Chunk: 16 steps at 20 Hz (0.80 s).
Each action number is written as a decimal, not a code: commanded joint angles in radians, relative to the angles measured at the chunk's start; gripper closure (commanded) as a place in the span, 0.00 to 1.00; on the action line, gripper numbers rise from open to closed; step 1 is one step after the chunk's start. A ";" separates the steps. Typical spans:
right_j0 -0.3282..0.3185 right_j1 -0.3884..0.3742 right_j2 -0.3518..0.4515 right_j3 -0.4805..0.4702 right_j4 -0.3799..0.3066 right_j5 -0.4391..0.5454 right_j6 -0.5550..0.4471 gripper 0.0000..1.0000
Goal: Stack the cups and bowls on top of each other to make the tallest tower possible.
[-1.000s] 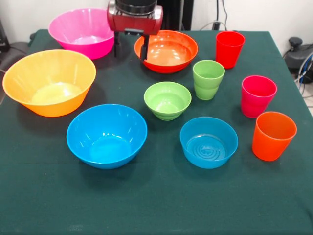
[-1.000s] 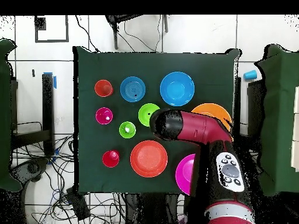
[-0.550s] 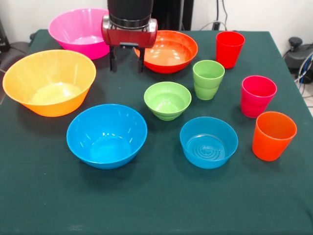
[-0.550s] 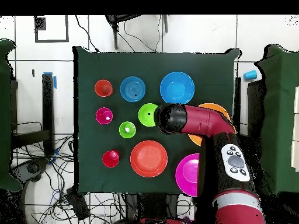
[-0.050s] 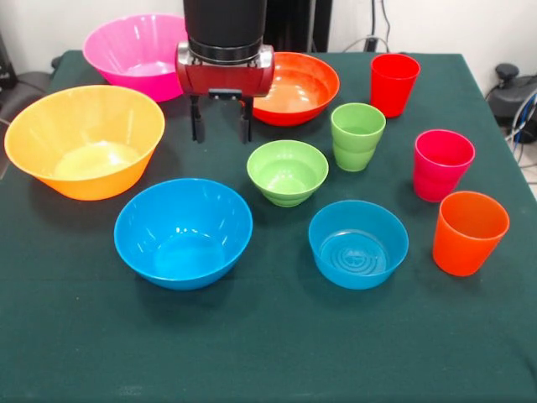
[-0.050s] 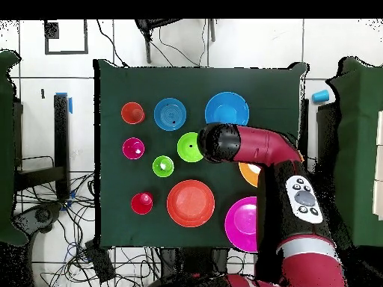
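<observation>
My gripper (image 5: 221,132) hangs open and empty over the cloth, between the shallow orange-red bowl (image 5: 294,84) and the wide blue bowl (image 5: 183,231). The small green bowl (image 5: 287,170) sits just to its right. The big yellow-orange bowl (image 5: 84,138) is on the left, the big pink bowl (image 5: 138,54) at the back left, and the small translucent blue bowl (image 5: 358,243) in front. The red cup (image 5: 394,84), light green cup (image 5: 357,136), magenta cup (image 5: 442,164) and orange cup (image 5: 470,232) stand upright on the right. Nothing is stacked. Overhead, the arm (image 6: 247,146) hides the fingers.
The dark green cloth (image 5: 268,353) covers the whole table. Overhead, the arm covers most of the yellow-orange bowl (image 6: 249,173) and reaches beside the green bowl (image 6: 188,146). Cables lie on the floor past the table's edges.
The gripper has moved forward in the front view, from the orange-red bowl's rim out over the cloth toward the green and blue bowls. It stays open. No bowl or cup moved.
</observation>
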 commanded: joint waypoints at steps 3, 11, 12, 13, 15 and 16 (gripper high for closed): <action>-0.010 0.047 0.134 -0.084 -0.092 -0.023 -0.122 0.00; -0.023 0.063 0.171 -0.088 -0.101 -0.050 -0.102 0.00; -0.023 0.064 0.173 -0.090 -0.104 -0.048 -0.101 0.00; -0.023 0.066 0.173 -0.094 -0.107 -0.046 -0.101 0.00; -0.026 0.072 0.174 -0.100 -0.114 -0.047 -0.102 0.00; -0.027 0.076 0.174 -0.102 -0.118 -0.049 -0.103 0.00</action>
